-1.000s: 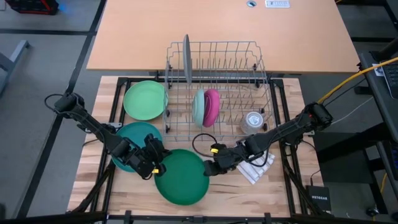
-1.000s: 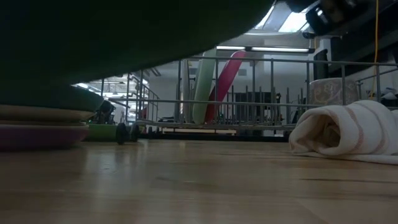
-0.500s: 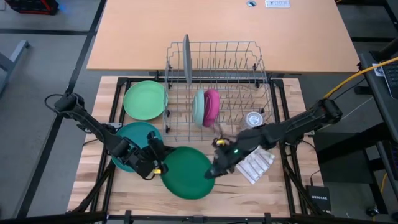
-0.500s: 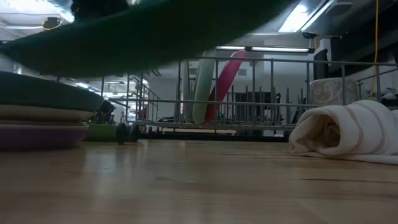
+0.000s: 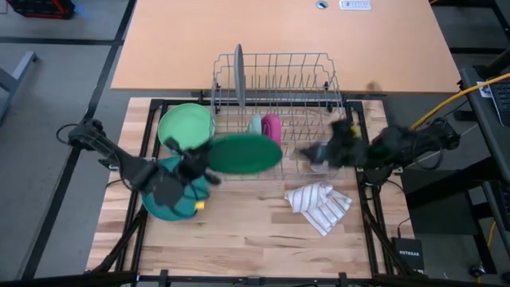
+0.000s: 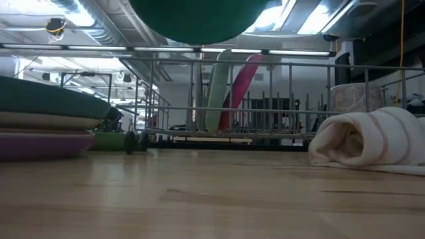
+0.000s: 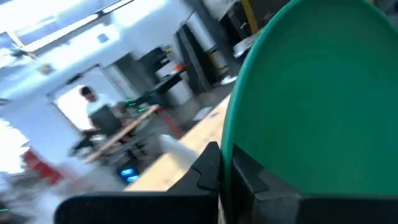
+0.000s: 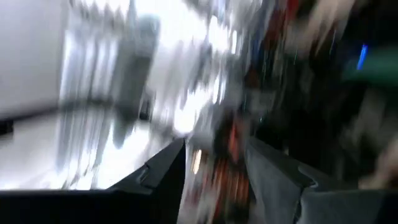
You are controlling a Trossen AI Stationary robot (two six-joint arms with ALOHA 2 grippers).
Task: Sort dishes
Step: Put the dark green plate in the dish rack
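A dark green plate point(image 5: 243, 153) hangs in the air in front of the wire rack point(image 5: 275, 88), with my left gripper point(image 5: 199, 161) shut on it. In the low view this plate point(image 6: 199, 16) shows at the top. A light green plate point(image 5: 185, 127) lies left of the rack. A teal dish point(image 5: 169, 195) tops a stack near the left arm. A pale green and a pink dish point(image 5: 267, 127) and a grey plate point(image 5: 239, 68) stand on edge in the rack. My right gripper point(image 5: 309, 151) is open, raised beside the rack's near right corner, with nothing in it. My left gripper pinches the dark green plate's rim point(image 7: 229, 158) on the side toward the table's left, one finger on each face. The fingers come level from the left. The plate is lifted clear of the table and tilted, its far side toward the rack.
A white striped cloth point(image 5: 319, 206) lies crumpled on the table, near and right of the rack. The stack at the left point(image 6: 40, 123) holds several dishes. Bare wood lies between the stack and the cloth. A person shows far off in the room point(image 7: 87, 99).
My left gripper has risen and gone toward the rack, rolling its wrist. The dark green plate, already held in the air over the table's near part before, is now higher and tilted. My right gripper has drawn away from the plate's right edge, up and toward the table's right.
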